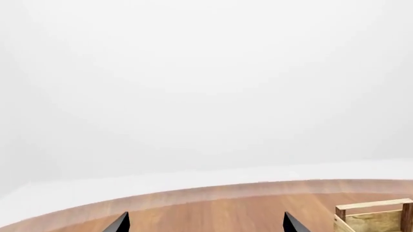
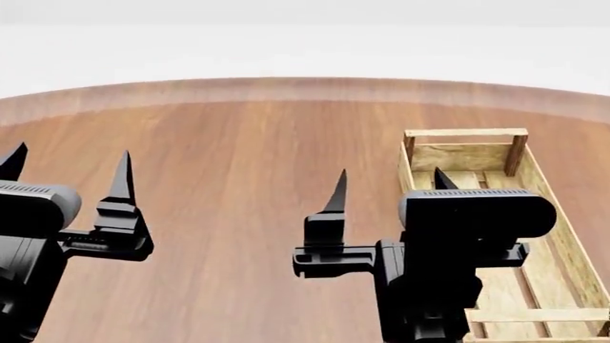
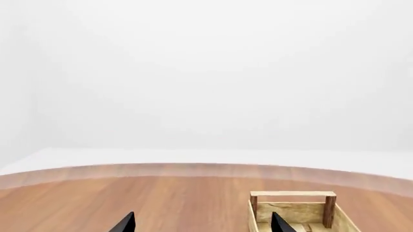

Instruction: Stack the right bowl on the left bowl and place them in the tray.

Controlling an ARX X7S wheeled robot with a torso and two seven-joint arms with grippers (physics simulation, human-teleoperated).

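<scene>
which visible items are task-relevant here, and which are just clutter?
Task-relevant:
- tray, empty as far as visible
- left gripper, open
- right gripper, open
- bowls: none in view

Not task-relevant:
- wooden table only; no loose clutter visible

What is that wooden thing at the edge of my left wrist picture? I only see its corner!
Observer: That is the tray, a long slatted crate. The head view shows it on the right side of the table.
Operator: Where's my other gripper?
Observer: The right gripper is open. In the head view its arm covers part of the tray.
Operator: Any bowls inside?
Observer: No bowl shows in any view, and the slats of the tray that can be seen are bare.
</scene>
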